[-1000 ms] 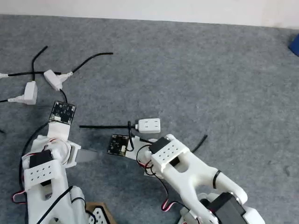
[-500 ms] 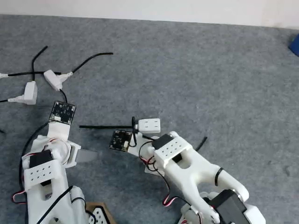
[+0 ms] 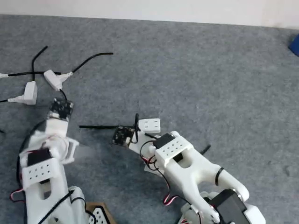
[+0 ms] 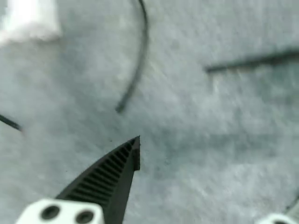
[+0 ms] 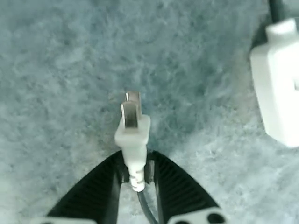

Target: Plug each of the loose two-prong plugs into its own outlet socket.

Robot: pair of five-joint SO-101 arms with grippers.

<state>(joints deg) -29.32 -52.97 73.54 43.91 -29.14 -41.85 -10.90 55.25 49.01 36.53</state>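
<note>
- Right wrist view: my right jaws clamp a white two-prong plug (image 5: 133,133), near the white outlet socket (image 5: 280,84), at the middle of the tabletop (image 3: 224,70).
- My left jaws gape apart, empty, by its left edge.

Light's soft and even, coming from overhead, and plenty bright. In the high view the arms only throw faint, fuzzy-edged shadows on the grey worktop (image 3: 224,70). White plastic runs hot, though. The outlet socket (image 5: 280,79) near the right tool (image 5: 135,170) looks almost washed out. A dimmer shadow patch lies beside the plug (image 5: 132,133) prongs.
</note>
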